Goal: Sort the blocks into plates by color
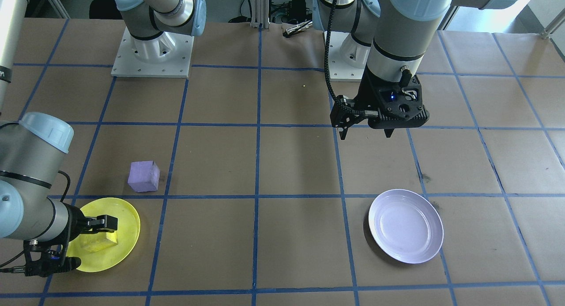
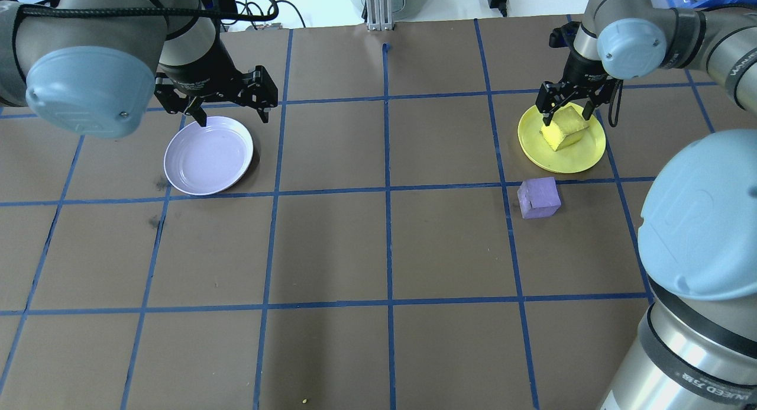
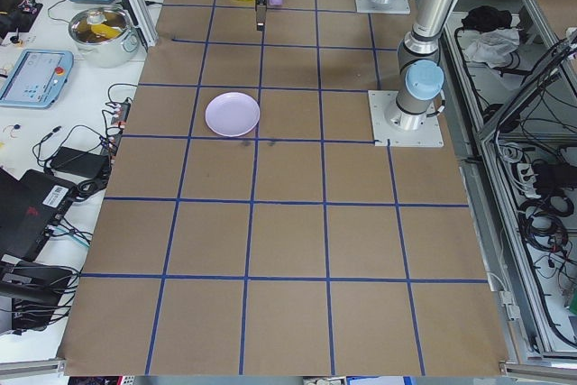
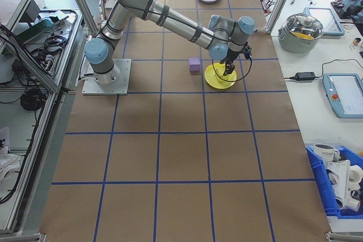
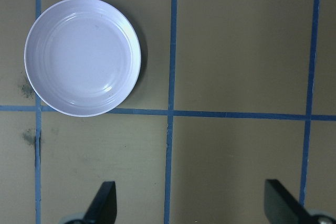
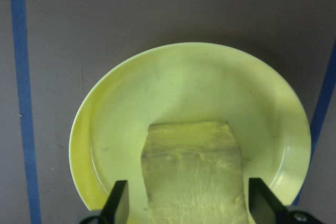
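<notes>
The yellow block (image 2: 565,132) lies in the yellow plate (image 2: 582,161) at the far right. My right gripper (image 2: 566,115) is open and straddles this block; the right wrist view shows a gap between each finger (image 6: 118,203) and the yellow block (image 6: 191,177). The purple block (image 2: 538,198) rests on the table just in front of the yellow plate. At the far left is the lavender plate (image 2: 207,158), with nothing in it. My left gripper (image 2: 233,117) hangs open above the table behind that plate, holding nothing.
Blue tape lines grid the brown table. Both arm bases (image 1: 152,54) are bolted at the robot's edge, with a small metal tool (image 1: 296,28) between them. A bench with a pot (image 4: 305,29) and tablets runs along the table's side opposite the arm bases.
</notes>
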Motion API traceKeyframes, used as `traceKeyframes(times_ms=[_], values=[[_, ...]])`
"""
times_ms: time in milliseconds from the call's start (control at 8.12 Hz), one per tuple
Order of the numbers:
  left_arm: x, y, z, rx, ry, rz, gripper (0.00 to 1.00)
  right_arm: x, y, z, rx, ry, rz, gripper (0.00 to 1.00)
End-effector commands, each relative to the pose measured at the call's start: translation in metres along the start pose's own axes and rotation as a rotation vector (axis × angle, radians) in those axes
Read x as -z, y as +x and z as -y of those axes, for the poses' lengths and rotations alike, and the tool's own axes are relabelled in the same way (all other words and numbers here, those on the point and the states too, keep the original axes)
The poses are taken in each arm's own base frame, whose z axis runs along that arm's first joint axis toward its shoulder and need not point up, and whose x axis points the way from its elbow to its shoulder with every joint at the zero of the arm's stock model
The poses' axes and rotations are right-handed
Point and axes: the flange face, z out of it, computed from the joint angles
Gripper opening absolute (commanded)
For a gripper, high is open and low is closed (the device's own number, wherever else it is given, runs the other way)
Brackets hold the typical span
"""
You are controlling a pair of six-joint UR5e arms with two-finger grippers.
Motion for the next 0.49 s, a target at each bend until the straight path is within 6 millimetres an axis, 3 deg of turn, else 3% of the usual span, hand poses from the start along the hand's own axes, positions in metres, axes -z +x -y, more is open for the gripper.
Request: traceKeyframes(times_ms=[0,246,369], values=[[0.000,0.000,0.000,0.000,0.000,-0.001,1.00,0.022,-0.026,-0.010,-0.011,0.010,-0.012,0.89],[0.000,0.000,0.001,0.000,0.003,-0.001,1.00,0.007,-0.066,-0.055,-0.004,-0.071,0.054,0.87],[0.001,-0.001,0.001,0.002,0.006,-0.001,1.00,0.012,-0.073,-0.084,0.015,-0.067,0.063,0.87]])
